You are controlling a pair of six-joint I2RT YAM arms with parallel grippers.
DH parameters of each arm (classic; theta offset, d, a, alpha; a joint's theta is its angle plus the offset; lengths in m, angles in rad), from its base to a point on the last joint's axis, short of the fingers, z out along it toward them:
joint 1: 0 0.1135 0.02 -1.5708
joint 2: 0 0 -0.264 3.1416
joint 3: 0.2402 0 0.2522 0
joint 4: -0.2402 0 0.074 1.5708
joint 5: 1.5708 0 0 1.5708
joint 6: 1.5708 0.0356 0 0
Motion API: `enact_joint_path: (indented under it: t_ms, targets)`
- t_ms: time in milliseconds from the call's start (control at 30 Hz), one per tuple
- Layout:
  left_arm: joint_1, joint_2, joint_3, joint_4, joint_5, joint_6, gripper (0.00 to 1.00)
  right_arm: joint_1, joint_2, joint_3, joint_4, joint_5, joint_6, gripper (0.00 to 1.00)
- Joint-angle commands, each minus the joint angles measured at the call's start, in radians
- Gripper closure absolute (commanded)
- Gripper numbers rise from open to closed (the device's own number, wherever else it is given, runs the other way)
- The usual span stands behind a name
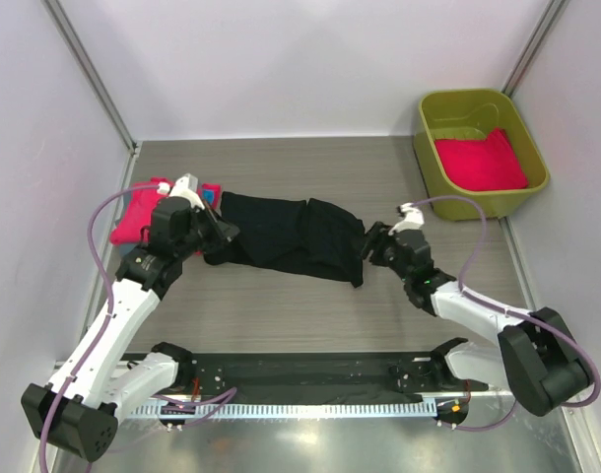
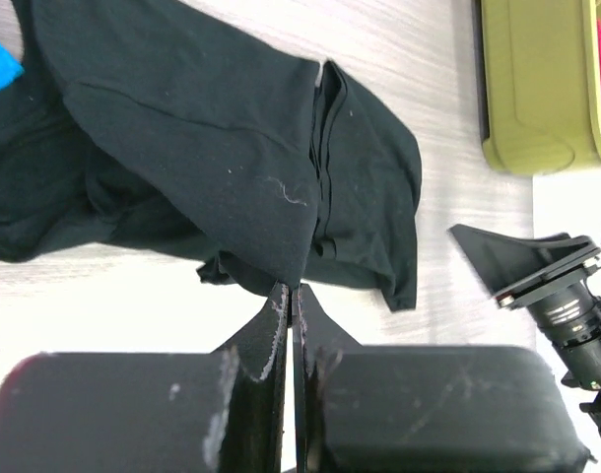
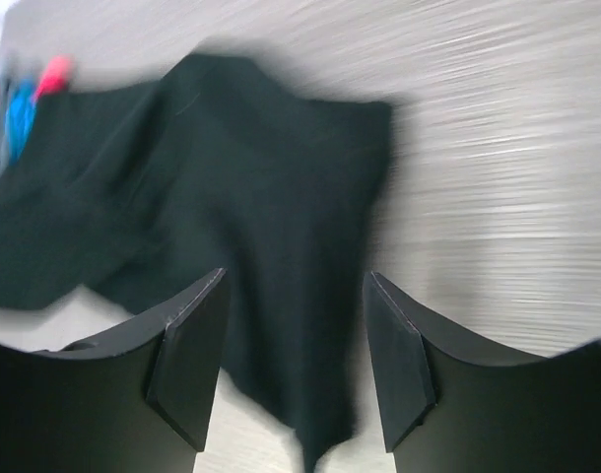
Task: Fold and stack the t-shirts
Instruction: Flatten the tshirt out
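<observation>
I saw the black t-shirt (image 1: 286,236) lying crumpled on the table (image 1: 281,315), well to the left of the green tub (image 1: 431,168). My left gripper (image 2: 290,294) sat at the shirt's end farthest from the tub, its fingers pressed together on nothing, above the black cloth. My right gripper (image 3: 296,296) hung over the end nearest the tub, jaws spread with nothing between them, in a blurred view. A pink t-shirt (image 1: 481,161) lay inside the tub. A pink pile (image 1: 133,219) and a blue t-shirt (image 1: 212,194) lay farthest from it.
</observation>
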Motion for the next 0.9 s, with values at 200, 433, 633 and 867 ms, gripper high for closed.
enact_joint_path:
  t_ms: [200, 433, 633, 867]
  targets:
    - [0.006, 0.006, -0.046, -0.019, 0.082, 0.053, 1.0, 0.263, 0.236, 0.305, -0.149, 0.114, -0.199, 0.43]
    - [0.006, -0.059, -0.17, 0.047, 0.091, -0.015, 1.0, 0.263, 0.462, 0.607, -0.306, 0.148, -0.171, 0.44]
    - [0.004, -0.096, -0.232, 0.036, 0.066, -0.065, 1.0, 0.269, 0.632, 0.781, -0.39, 0.206, -0.159, 0.45]
    - [0.004, -0.125, -0.265, 0.035, 0.032, -0.083, 1.0, 0.278, 0.75, 0.881, -0.462, 0.301, -0.168, 0.48]
